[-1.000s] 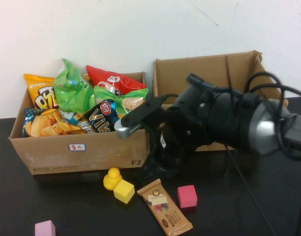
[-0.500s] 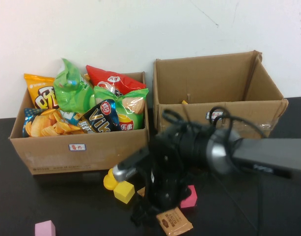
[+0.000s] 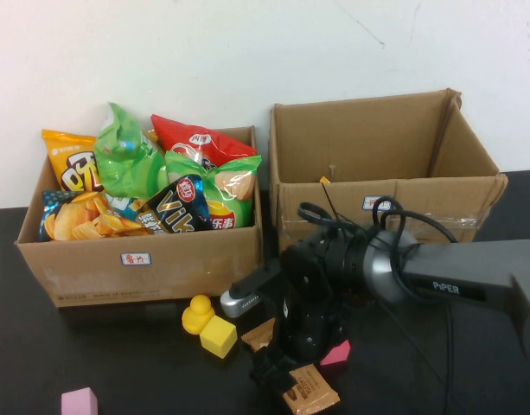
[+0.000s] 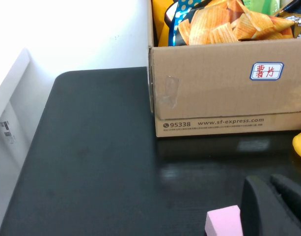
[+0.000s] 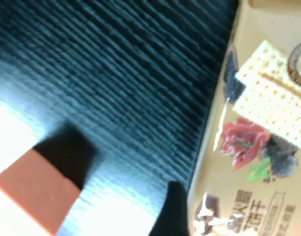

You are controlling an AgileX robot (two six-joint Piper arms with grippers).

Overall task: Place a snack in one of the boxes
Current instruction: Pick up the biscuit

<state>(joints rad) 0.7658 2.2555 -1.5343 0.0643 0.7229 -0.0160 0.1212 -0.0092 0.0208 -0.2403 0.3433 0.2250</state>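
Note:
A brown biscuit snack packet (image 3: 309,389) lies flat on the black table in front of the boxes. My right gripper (image 3: 284,367) is down over it, open, and the arm hides the packet's middle. In the right wrist view the packet (image 5: 268,123) fills one side, with one dark finger (image 5: 172,211) right at its edge; the other finger is out of view. The left box (image 3: 143,268) is full of chip bags. The right box (image 3: 394,207) looks empty. My left gripper (image 4: 269,183) is shut and empty, raised well over the table beside a pink cube (image 4: 223,221).
A yellow duck (image 3: 197,313) and a yellow cube (image 3: 218,335) sit just left of the right arm. A magenta cube (image 3: 336,354) peeks out at its right. The pink cube (image 3: 79,402) is at the front left. The left box's wall (image 4: 214,98) stands ahead of the left gripper.
My right arm has swung down from in front of the boxes onto the snack packet, and now covers its middle. The left arm has not visibly moved.

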